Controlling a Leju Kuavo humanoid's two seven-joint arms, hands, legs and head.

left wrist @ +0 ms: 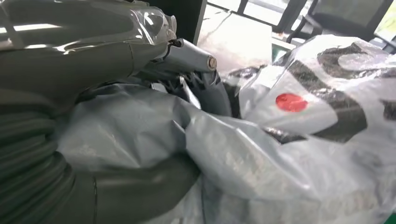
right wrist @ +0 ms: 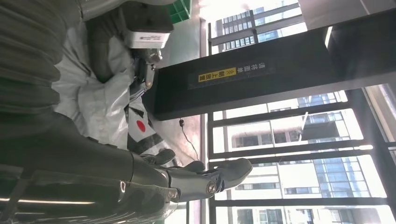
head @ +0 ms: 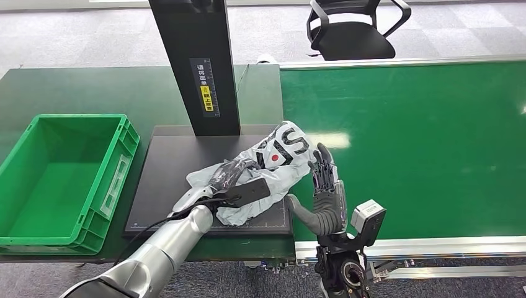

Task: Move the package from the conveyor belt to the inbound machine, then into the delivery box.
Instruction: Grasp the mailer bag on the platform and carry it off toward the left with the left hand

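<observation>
A: Two robot hands meet at one grey plastic package [head: 263, 171] printed with black letters and a red dot. Where does it lie?

B: On the black platform of the inbound machine [head: 167, 180], at its right edge, just beside the green conveyor belt [head: 422, 143]. The machine's black post [head: 195, 62] stands right behind it, with a yellow warning label.

A: What is the left hand [head: 232, 177] doing?

B: It lies on top of the package with its fingers curled into the crumpled plastic, gripping it. The left wrist view shows the film bunched around the thumb [left wrist: 140, 184].

A: And the right hand [head: 324, 186]?

B: It stands upright at the package's right side, fingers straight and apart, palm towards the bag, holding nothing. Whether it touches the plastic I cannot tell.

A: Anything else nearby?

B: A green delivery box [head: 62, 180] sits left of the platform, and a black office chair [head: 353, 28] stands beyond the belt.
</observation>
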